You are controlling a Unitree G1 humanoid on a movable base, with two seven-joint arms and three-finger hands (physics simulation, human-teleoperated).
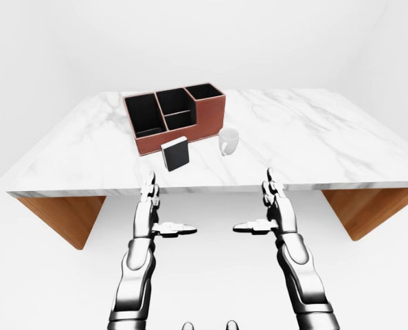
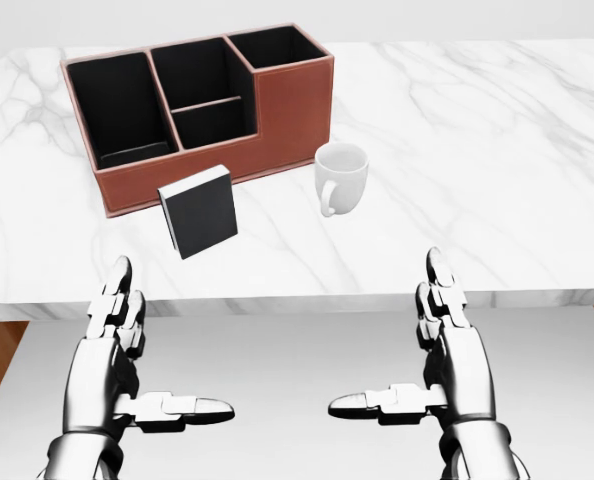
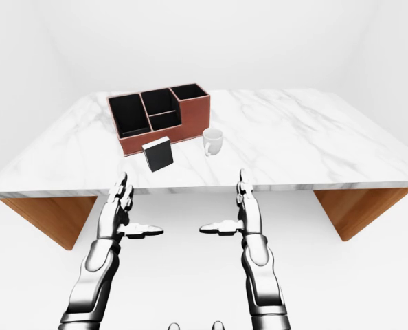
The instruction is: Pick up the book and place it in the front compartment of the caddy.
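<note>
1. White-grey marble desk (image 2: 477, 150) w/ wood-brown underside panels at both ends; desk edge runs behind the fingers of both hands in head view.
2. L hand (image 2: 127, 375): fingers spread, straight, pointing up past desk edge in view; thumb out sideways toward R hand. Holding nothing, touching nothing.
3. R hand (image 2: 447, 365): same pose mirrored, fingers extended and apart, thumb pointing toward L hand. Empty. Both palms are below the desk edge in view, fingertips overlapping the top.
4. Book (image 2: 198, 210): black cover, white page edge along top, standing upright and slightly tilted on desk. Sits above and a little right of L hand, well apart from it; far up-left of R hand.
5. Caddy (image 2: 287, 110): red-brown walls, black inside. Lies just beyond the book, further from L hand; book is just beside its near wall, can't tell if touching.
6. Caddy compartments: one tall at view left, two smaller in mid split by a divider, one raised at view right. A dark flat item shows low in the left compartment; can't ID it.
7. White mug (image 2: 341, 175): upright, handle toward view left/bottom, just beside caddy's right-hand corner. Between the two hands laterally, nearer R hand side, well above both.
8. Book–mug: near each other, apart, bare marble between.
</note>
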